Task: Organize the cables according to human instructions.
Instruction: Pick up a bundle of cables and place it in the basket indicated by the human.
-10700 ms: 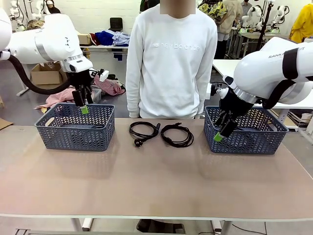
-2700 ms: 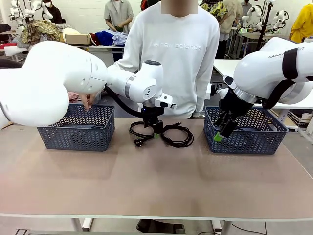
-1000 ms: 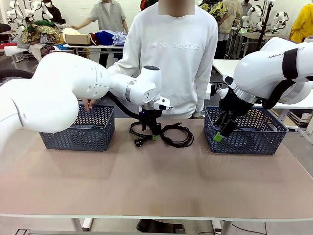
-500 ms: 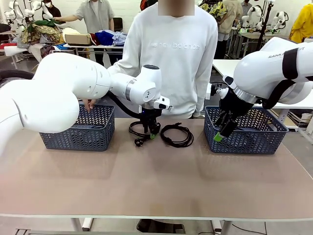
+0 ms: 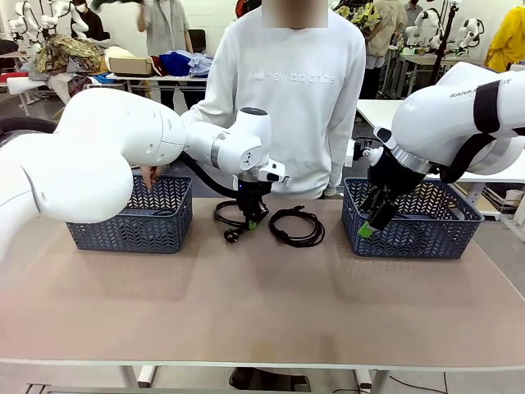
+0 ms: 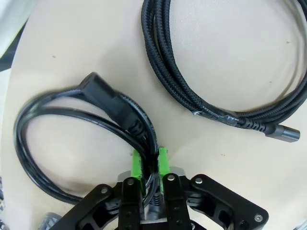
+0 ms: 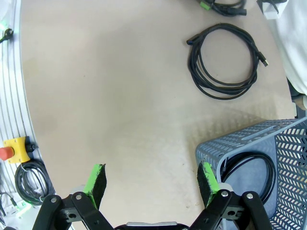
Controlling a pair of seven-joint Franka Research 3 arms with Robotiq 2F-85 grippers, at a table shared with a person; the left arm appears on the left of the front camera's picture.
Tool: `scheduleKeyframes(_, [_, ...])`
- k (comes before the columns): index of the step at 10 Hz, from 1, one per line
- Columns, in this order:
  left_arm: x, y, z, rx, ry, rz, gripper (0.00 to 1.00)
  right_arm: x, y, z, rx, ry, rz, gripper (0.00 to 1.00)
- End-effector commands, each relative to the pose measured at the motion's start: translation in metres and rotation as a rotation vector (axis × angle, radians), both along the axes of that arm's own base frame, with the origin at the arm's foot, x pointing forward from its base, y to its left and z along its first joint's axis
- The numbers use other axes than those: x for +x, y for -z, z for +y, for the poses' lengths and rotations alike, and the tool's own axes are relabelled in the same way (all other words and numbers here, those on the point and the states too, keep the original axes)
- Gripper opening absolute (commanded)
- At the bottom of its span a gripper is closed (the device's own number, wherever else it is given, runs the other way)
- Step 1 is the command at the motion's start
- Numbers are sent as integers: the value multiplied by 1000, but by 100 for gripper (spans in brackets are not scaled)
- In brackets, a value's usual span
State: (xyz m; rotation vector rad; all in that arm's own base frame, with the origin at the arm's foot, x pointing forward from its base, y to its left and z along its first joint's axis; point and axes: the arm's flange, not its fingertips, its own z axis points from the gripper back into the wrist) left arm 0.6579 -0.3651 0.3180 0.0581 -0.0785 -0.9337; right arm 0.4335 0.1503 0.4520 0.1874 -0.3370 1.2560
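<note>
Clamping several strands of the smooth cable [image 6: 53, 143], the left gripper [image 6: 149, 162] has its green pads pinched tight on the coil's edge, at six o'clock in the left wrist view. The cord's lower run is lost under the black knuckles. In the front view this coil sits at about eleven o'clock from the middle of the table [image 5: 262, 304]. It is half hidden behind the gripper, with a plug poking out at its seven o'clock. Whether the coil is lifted clear of the surface cannot be told.

The braided cable [image 5: 297, 226] lies just beside it at three o'clock, apart from it. In the left wrist view the frame cuts its loop off at twelve and three o'clock.

The right gripper [image 7: 151, 179] hangs with its fingers spread wide, grasping nothing, at the near corner of the right basket [image 7: 230, 148]. A third cable [image 7: 249, 167] is coiled inside, partly masked by one finger.

The left basket [image 5: 127, 222] is partly covered by the left arm [image 5: 107, 148]. A dark line inside it is too faint to identify. A person's hand [image 5: 149, 175] is at its far rim.
</note>
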Motion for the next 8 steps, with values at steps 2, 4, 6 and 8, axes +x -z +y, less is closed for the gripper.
scheduleKeyframes(2, [-5,-21,6,-13,-83,-9,0,0,-2,1,-10,13,-3,100])
scheduleKeyframes(4, [-15,-49,10,-29,-88,2,0,0,-2,1,-10,13,-3,100])
scheduleKeyframes(6, [-33,-84,12,-52,-51,-15,0,0,-2,1,-10,13,-3,100])
scheduleKeyframes(8, [-52,-110,18,-63,-3,1,0,0,-2,1,-10,13,-3,100])
